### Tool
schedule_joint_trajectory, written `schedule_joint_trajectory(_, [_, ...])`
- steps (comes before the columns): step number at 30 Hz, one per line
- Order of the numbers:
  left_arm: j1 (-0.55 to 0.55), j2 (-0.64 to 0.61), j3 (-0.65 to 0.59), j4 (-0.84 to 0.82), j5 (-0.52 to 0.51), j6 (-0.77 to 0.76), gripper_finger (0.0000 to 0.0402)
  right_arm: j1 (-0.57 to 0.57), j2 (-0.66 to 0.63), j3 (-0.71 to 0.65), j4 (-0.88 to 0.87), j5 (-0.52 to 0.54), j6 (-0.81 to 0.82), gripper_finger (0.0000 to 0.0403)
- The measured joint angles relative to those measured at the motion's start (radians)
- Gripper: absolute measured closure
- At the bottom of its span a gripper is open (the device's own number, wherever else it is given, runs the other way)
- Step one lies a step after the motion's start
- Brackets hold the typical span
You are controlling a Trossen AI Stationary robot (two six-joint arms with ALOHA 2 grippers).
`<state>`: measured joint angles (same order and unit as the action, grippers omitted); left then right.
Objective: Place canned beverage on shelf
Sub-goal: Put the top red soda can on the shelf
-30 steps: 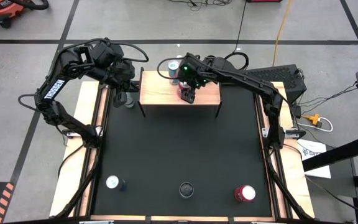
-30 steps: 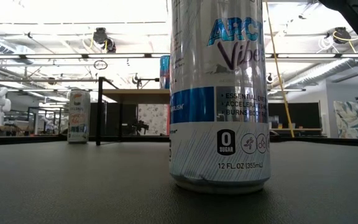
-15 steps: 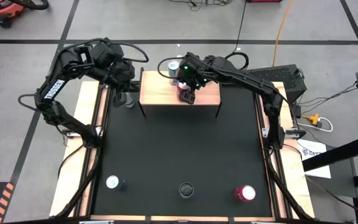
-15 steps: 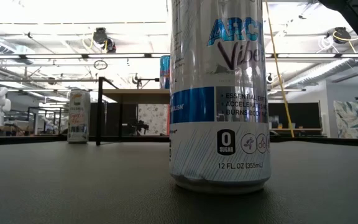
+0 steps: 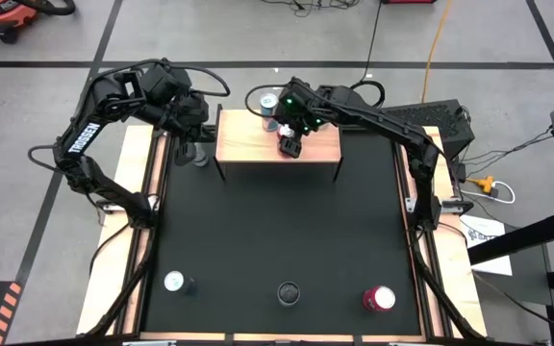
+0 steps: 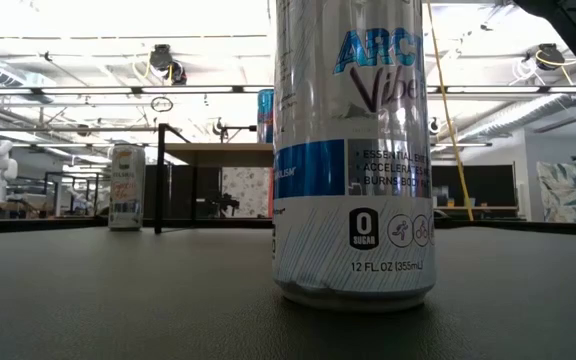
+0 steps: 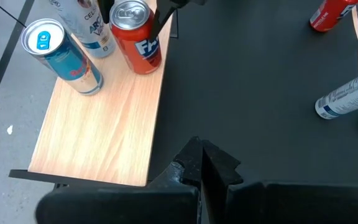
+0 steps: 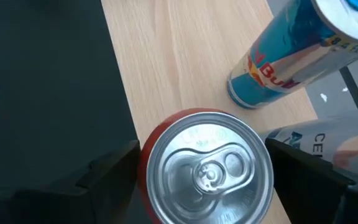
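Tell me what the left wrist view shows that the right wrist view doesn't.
Only the left wrist view shows the shut left gripper, a red can and a silver can across the black table.

Only the right wrist view looks straight down on the red can's lid, with the right gripper open around it, one of its jaws on each side.

Both show the shelf, the blue can, the white can and the red can on it.

Both arms (image 5: 104, 125) were built of dark, near-black links, and loose black cables were looped along them. White lettering was printed along a link of the left arm, while a small green light (image 5: 288, 104) was lit near the right arm's wrist. The fingers (image 7: 213, 165) were moulded in matte black with angular tips.
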<state>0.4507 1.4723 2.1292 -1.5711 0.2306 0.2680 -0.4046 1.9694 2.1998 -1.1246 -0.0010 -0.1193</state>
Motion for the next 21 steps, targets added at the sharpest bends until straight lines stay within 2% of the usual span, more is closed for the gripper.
schedule_joint_trajectory(21, [0.0, 0.0, 0.0, 0.0, 0.0, 0.0, 0.0398, 0.0, -0.118, 0.0, -0.023, 0.004, 0.01, 0.0081])
